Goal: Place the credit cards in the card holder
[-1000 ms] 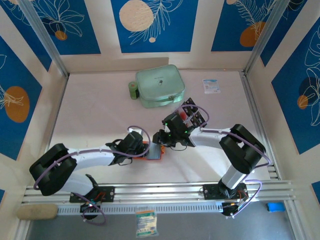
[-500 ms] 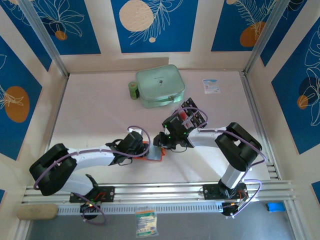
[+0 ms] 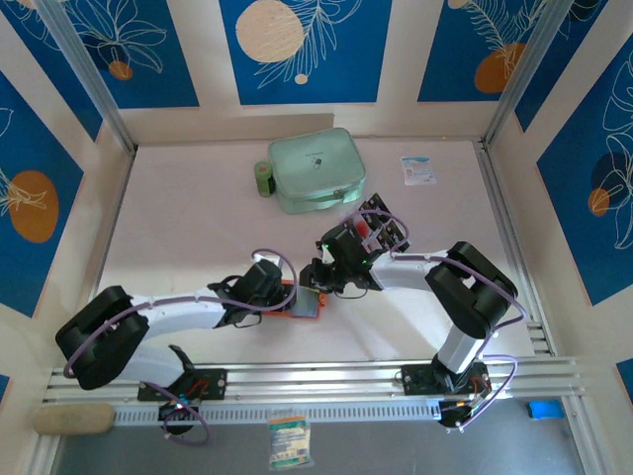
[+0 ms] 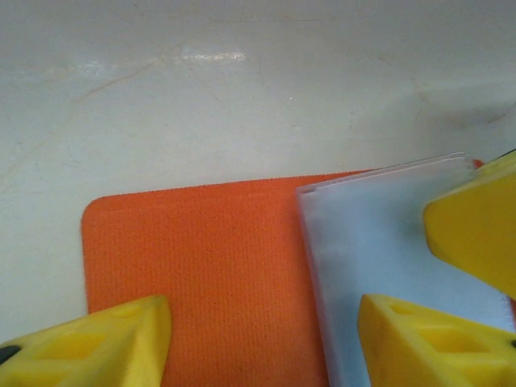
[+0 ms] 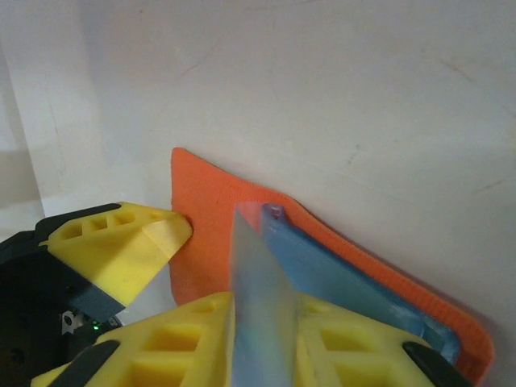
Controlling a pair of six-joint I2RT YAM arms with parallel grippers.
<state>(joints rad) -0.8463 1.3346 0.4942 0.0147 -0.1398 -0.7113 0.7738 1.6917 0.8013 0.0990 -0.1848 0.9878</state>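
The card holder [image 3: 305,303] is a small orange wallet lying open on the table between the two arms. In the left wrist view its orange fabric [image 4: 210,266] lies flat with the greyish clear pocket [image 4: 379,242] on the right. My left gripper [image 4: 266,339] is open, with one finger on each side, low over the wallet. My right gripper [image 5: 262,302] is slightly open around the edge of the clear pocket sheet [image 5: 258,266], which stands up off the orange back [image 5: 201,218]. The credit cards [image 3: 384,231], black with red, stand behind my right wrist.
A large mint-green zip case [image 3: 316,169] lies at the back centre with a green roll [image 3: 263,179] beside it. A white-and-blue packet [image 3: 417,170] is at the back right. Metal rails run along the table's near edge [image 3: 326,378].
My left jaws have opened a little wider over the wallet. My right gripper has shifted slightly left and back, with the pocket sheet still between its slightly open fingers.
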